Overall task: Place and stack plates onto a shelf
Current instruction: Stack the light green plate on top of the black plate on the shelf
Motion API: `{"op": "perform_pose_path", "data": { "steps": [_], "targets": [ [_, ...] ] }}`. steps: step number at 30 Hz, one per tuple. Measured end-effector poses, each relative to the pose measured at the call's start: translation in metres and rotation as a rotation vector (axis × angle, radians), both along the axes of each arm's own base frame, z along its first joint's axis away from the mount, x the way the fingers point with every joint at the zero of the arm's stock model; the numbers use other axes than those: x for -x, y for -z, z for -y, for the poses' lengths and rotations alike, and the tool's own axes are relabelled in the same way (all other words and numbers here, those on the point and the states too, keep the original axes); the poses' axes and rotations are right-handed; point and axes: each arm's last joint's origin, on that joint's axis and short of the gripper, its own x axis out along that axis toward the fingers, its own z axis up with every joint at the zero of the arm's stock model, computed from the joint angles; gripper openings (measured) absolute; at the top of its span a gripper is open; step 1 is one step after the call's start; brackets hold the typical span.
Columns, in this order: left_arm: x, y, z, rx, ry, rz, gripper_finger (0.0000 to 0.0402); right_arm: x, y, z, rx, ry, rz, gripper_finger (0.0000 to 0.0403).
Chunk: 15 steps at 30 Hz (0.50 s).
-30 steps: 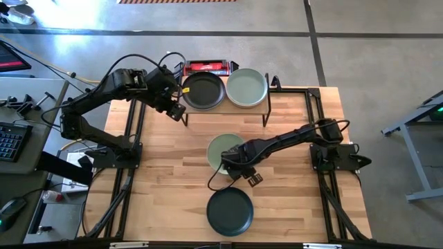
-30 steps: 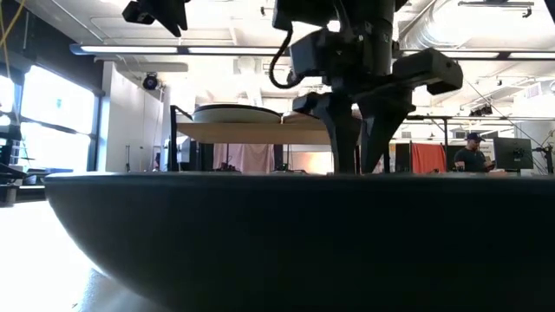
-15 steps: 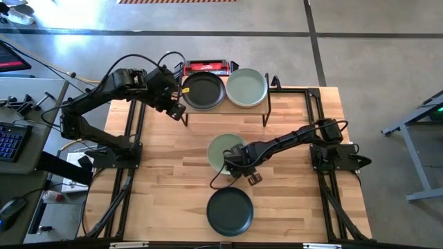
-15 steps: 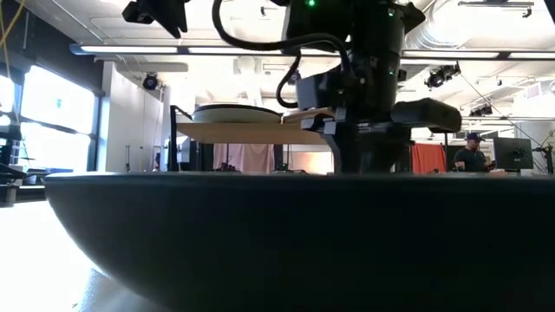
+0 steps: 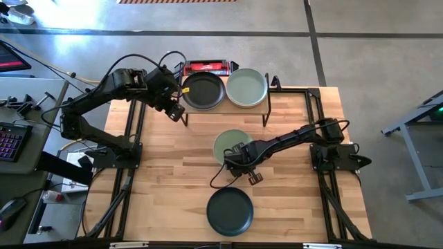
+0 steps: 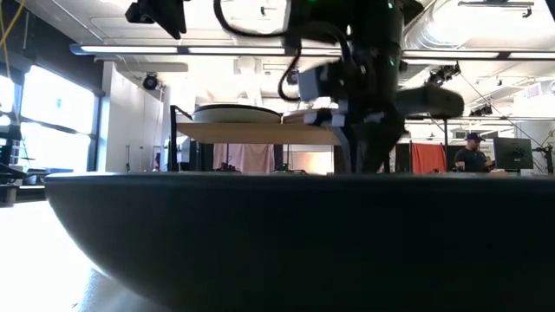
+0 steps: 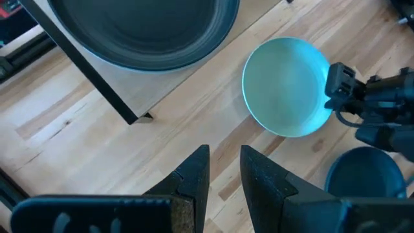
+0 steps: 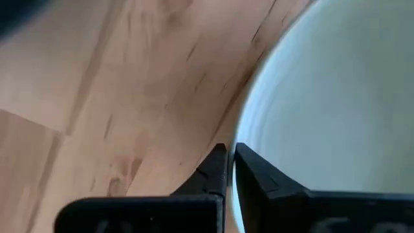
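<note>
jaws of the right gripper (image 5: 239, 156) pinch the sage green plate (image 5: 230, 143) by its rim (left gripper (image 7: 223, 169) nearly closed, empty), so a thin hold could slip.

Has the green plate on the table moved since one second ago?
Yes. The green plate, held at its rim by the right pincer, has shifted toward the shelf and away from the dark plate.

in the low view a dark plate (image 6: 286, 238) close to the camera fills the lower half, hiding the table and the shelf (image 6: 260, 132) legs. the arm (image 6: 364, 87) behind it is blurred. the right wrist view cuts off most of the pale green plate (image 8: 336, 97).
</note>
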Motion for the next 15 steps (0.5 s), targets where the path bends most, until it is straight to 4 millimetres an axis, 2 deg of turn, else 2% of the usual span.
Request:
{"op": "perform_pose_path", "data": {
  "steps": [5, 15],
  "targets": [
    [0.000, 0.000, 0.000, -0.011, 0.023, -0.008, 0.0074, -0.010, -0.026, -0.002, -0.008, -0.016, 0.052, 0.0001],
    [0.003, 0.002, 0.000, -0.031, 0.023, -0.052, 0.0074, -0.035, -0.102, -0.008, -0.079, -0.077, 0.244, 0.0000]
  ]
}}
